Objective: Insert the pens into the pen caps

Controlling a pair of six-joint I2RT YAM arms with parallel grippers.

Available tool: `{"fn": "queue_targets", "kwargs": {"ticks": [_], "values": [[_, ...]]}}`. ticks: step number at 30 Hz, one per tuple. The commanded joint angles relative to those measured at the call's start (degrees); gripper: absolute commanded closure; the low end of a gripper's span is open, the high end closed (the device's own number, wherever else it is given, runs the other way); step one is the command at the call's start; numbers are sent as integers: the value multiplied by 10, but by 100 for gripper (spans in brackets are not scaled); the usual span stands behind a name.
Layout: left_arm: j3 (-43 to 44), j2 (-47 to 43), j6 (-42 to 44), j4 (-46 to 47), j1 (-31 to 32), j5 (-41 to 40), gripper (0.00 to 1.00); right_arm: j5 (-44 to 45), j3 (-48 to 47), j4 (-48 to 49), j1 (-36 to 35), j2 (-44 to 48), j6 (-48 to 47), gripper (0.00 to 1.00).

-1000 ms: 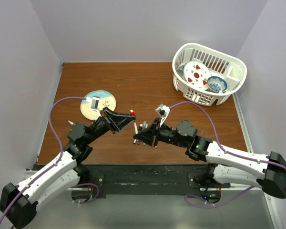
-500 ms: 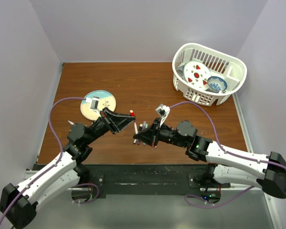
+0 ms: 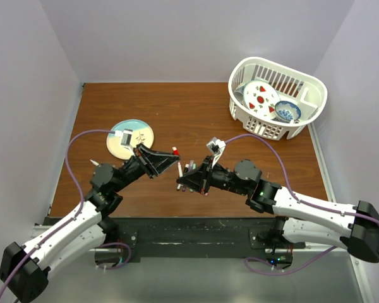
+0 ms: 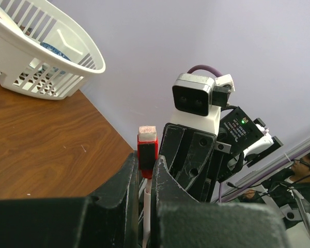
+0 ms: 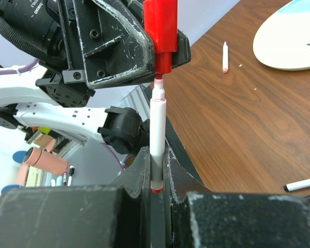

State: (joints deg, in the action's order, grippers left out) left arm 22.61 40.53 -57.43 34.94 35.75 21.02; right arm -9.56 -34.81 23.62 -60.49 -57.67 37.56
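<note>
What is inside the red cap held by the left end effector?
The tip of the pen sits at the open mouth of the cap; its white barrel is fully outside. Whether the tip has entered cannot be seen: the cap wall hides it.

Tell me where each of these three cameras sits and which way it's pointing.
Top external: above and behind the robot, looking down on the table; the left arm and right arm show.
Left wrist: on the left arm, looking past the left gripper and its red cap at the right wrist camera and basket; own fingers show.
Right wrist: on the right arm, looking past the right gripper and its white pen at the left gripper and plate; own fingers show.
Shared: both wrist views show the red cap.
</note>
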Motion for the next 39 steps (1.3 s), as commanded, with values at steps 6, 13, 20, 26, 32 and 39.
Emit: {"fn": "queue_targets", "kwargs": {"ticks": [6,13,20,26,32,39], "values": [[-1,-3,6,26,0,16,100,15,-11,28,-3,10,1,100],[-9,-12,0,33,1,34,100,26,-22,11,-3,8,-4,100],[-13,-16,28,18,1,59,100,39,-38,-3,-3,9,-8,100],[-24,-4,36,31,2,94,100,42,-65,-9,-4,3,-32,100],[-7,6,30,25,2,112,61,16,-66,-16,-4,-5,-57,100],[27,14,42,22,2,114,30,-8,-48,-14,-3,-9,-50,100]]}}
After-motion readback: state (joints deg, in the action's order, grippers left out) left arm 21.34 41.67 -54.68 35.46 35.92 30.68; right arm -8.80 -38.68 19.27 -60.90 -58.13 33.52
